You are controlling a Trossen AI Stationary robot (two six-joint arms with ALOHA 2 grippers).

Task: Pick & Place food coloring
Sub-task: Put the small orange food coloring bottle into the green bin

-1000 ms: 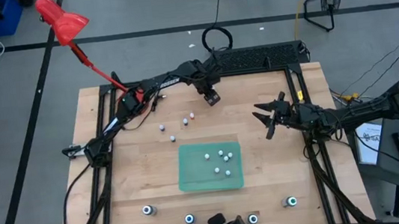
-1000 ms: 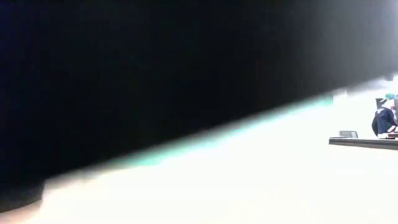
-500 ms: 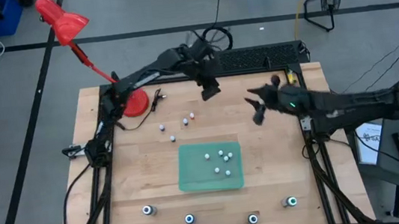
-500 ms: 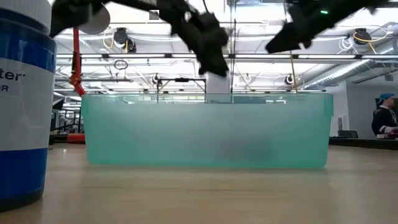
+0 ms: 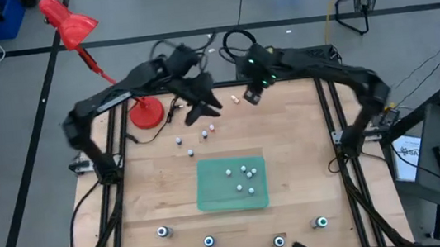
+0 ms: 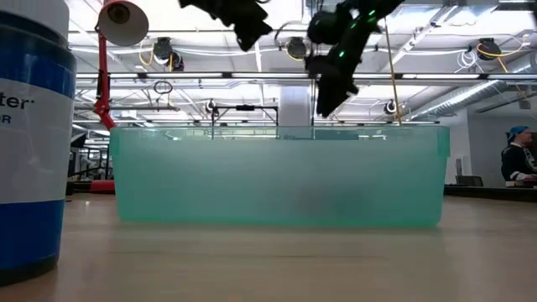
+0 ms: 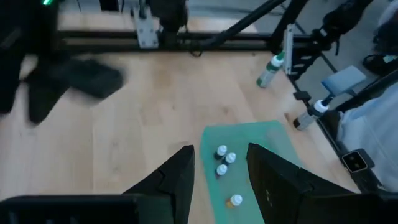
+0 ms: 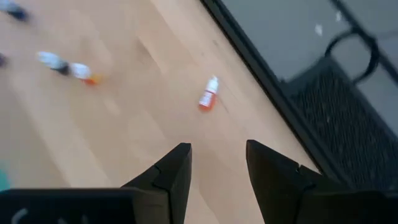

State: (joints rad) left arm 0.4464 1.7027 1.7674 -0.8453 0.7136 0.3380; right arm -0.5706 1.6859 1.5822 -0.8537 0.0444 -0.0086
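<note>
Both arms are raised over the far half of the desk (image 5: 161, 188). The left pincer (image 5: 204, 107) hangs above the wood between the red lamp (image 5: 146, 114) and the green tray (image 5: 232, 184). Its own camera shows the two dark fingers (image 7: 177, 177) standing apart with clear space between them and nothing held. The right pincer (image 5: 250, 95) is near the far edge, just beside the left one. Its fingers (image 8: 173, 171) are likewise parted and hold nothing.

The food coloring is scattered in several groups. Six small whitish bottles (image 5: 243, 179) lie inside the green tray at the middle of the desk; the left wrist view shows four of them (image 7: 222, 160) on the tray floor. Four more small bottles (image 5: 193, 139) lie loose on the bare wood between the tray and the left pincer. One white-capped red bottle (image 8: 208, 93) lies on its side near the far edge, just ahead of the right pincer. Four darker round bottles with pale teal tops (image 5: 209, 242) stand in a loose row along the near edge, well apart from one another.

In the low view the tray's translucent wall (image 6: 277, 176) fills the middle, with a blue and white container (image 6: 33, 143) close at one side. Both arms show above the tray rim. A person (image 6: 518, 159) is in the room beyond.
</note>
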